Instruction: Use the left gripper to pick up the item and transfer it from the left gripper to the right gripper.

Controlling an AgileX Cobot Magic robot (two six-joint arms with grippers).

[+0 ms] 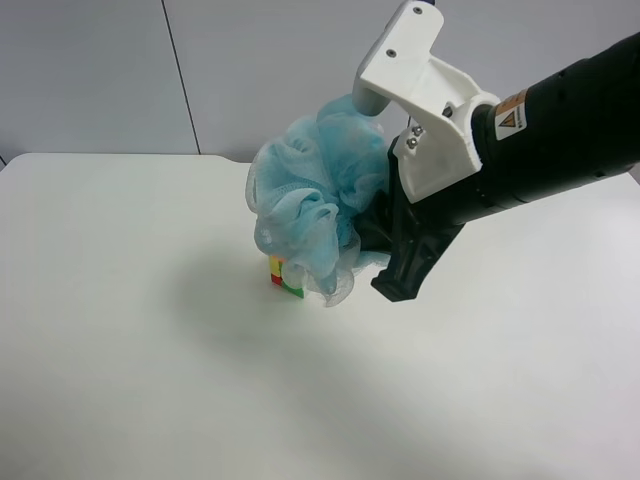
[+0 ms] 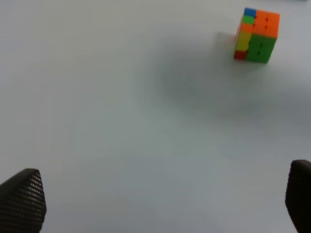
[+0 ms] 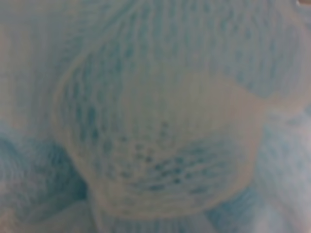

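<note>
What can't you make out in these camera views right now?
Right wrist view: blurred bath pouf mesh fills the frame, hiding everything else.
Exterior high view: the pouf covers most of the puzzle cube and the spot where the right gripper grips it; the left gripper is outside this frame.
Left wrist view: only two fingertips of the left gripper show, cut off by the edges; the pouf is out of view.

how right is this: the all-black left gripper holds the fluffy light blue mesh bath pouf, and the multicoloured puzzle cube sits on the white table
Wrong holder: the white-bracketed right gripper holds the pouf, per the exterior high view; the left gripper is open and empty. The cube does sit on the table.
</note>
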